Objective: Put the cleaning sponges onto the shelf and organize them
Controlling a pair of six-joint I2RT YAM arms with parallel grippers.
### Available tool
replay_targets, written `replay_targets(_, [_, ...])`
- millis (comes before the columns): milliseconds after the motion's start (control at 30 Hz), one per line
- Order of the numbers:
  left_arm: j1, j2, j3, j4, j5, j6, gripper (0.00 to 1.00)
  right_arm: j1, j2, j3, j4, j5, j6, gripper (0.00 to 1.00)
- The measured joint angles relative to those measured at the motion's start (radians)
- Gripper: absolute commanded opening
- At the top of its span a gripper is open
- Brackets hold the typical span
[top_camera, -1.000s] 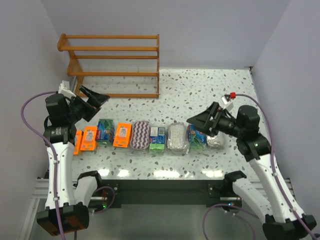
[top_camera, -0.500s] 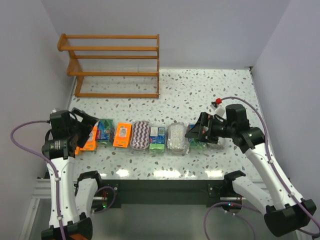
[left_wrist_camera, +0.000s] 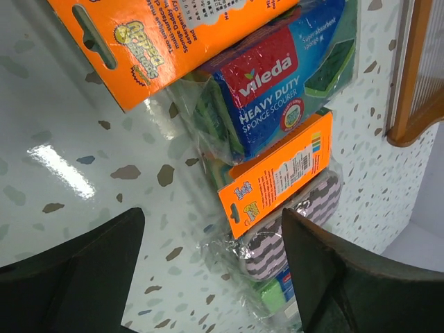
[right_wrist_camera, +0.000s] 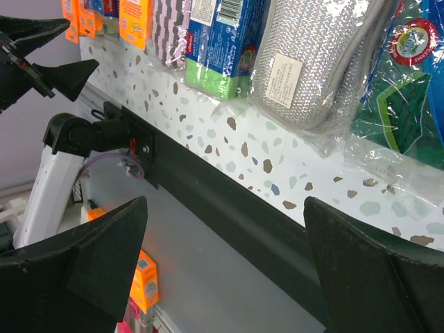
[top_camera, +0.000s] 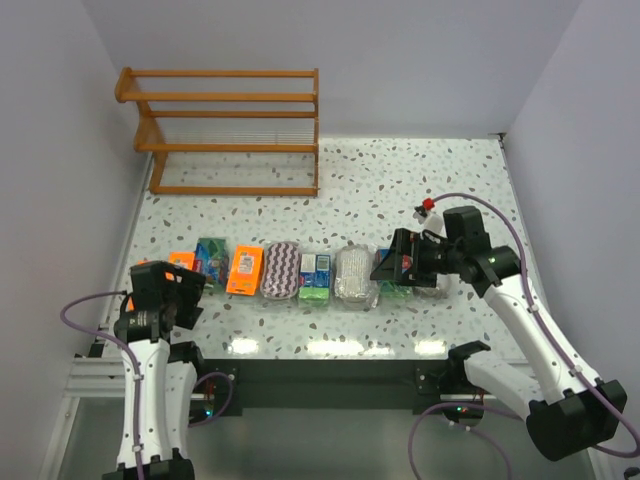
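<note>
Speckled tabletop (top_camera: 400,190) holds a row of packaged sponges (top_camera: 281,270), its ends partly hidden by the left gripper (top_camera: 190,295) and right gripper (top_camera: 385,270), both spread wide.

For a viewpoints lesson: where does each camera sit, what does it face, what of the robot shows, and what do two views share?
Top external: high behind the robot, looking down on the speckled table, orange-brown wooden shelf and sponge row; left arm and right arm show.
Left wrist: low at the row's left end, facing along it; open dark jaws show.
Right wrist: low at the near table edge, facing left; open jaws show.
Shared: both wrist views show the oval purple-white zigzag pad.
</note>
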Motion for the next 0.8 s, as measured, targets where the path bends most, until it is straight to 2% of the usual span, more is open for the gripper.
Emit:
replay_targets(133, [0.0,0.001,-0.068,0.078,0.001,-0.053,0.81,0.0,0.002,0.0,-0.002,0.003,-0.004,0.98])
replay_targets(267, [0.0,0.01,-0.143,0.169,0.0,-0.116,0.73,0.0,0.016,0.0,0.0,0.003,-0.006,0.98])
replay_targets(500, [0.0,0.086,-0.174,0.345,-0.011,-0.18,0.64,0.0,0.053,0.011,0.014,0.003,-0.006,0.98])
replay_targets(600, [0.0,0.14,-0.174,0.43,-0.023,-0.184,0.58,0.0,0.073,0.022,0.021,0.003,-0.007,0.98])
replay_targets(767, [0.0,0.32,-0.174,0.522,-0.01,-0.182,0.48,0.0,0.102,0.032,0.035,0.003,-0.007,0.98])
replay_targets(800, [0.0,0.348,-0.171,0.548,-0.001,-0.181,0.44,0.0,0.106,0.033,0.037,0.003,-0.007,0.98])
